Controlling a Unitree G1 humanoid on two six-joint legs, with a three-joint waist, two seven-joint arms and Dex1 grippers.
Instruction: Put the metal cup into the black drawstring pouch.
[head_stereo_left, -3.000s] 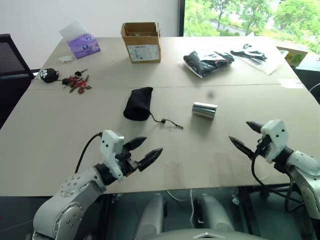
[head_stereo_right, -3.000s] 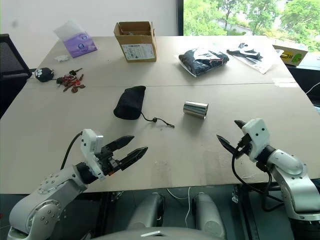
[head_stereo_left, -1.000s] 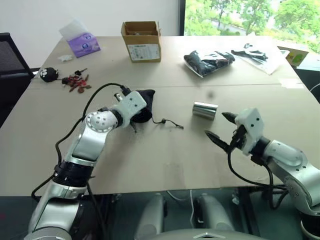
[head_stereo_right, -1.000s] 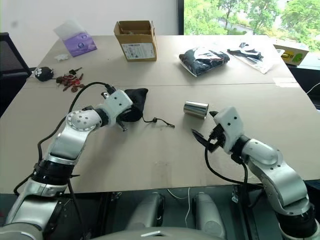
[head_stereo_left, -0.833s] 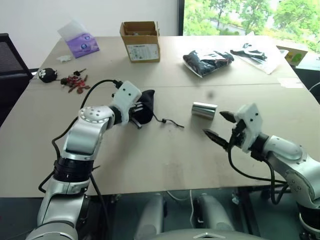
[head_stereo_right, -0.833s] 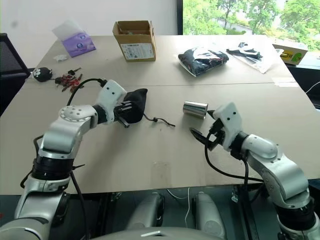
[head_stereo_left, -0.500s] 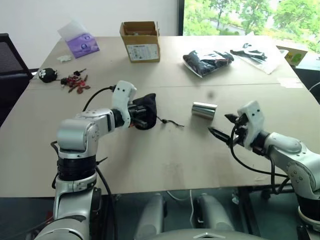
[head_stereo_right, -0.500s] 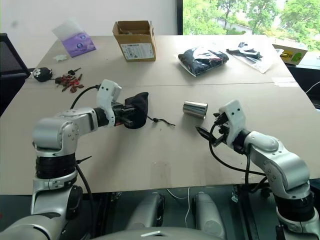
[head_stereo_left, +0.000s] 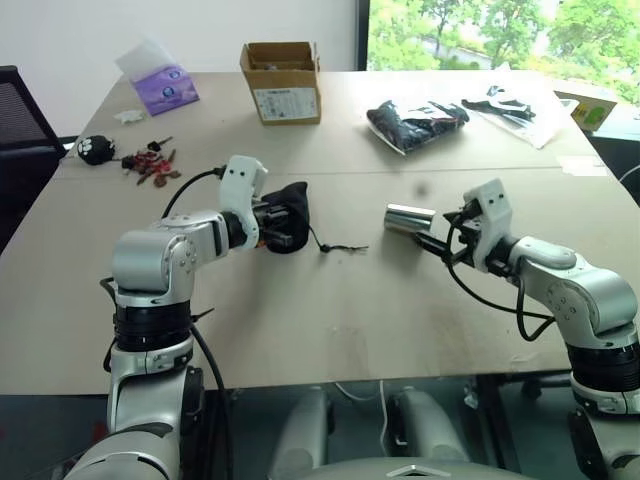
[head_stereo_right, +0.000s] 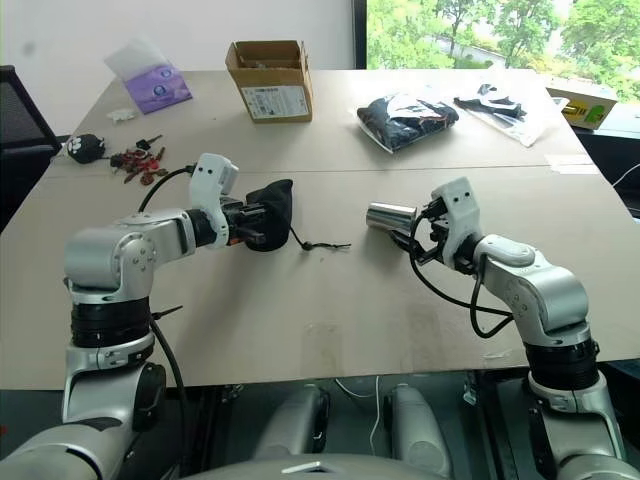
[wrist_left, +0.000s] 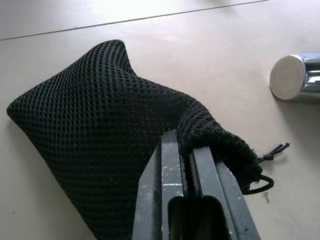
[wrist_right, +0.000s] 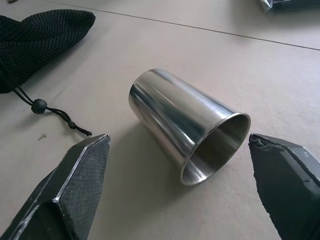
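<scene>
The left gripper is clenched on the mouth edge of the small black mesh drawstring pouch, which seems lifted slightly at that end off the pale wooden table. The shiny silver steel cup lies on its side near the pouch's cord, its open rim between the spread, empty fingers of the right gripper.

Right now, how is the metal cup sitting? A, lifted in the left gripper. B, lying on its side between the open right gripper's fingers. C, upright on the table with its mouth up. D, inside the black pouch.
B: the metal cup lies on its side on the table, the right gripper open around its mouth end.
</scene>
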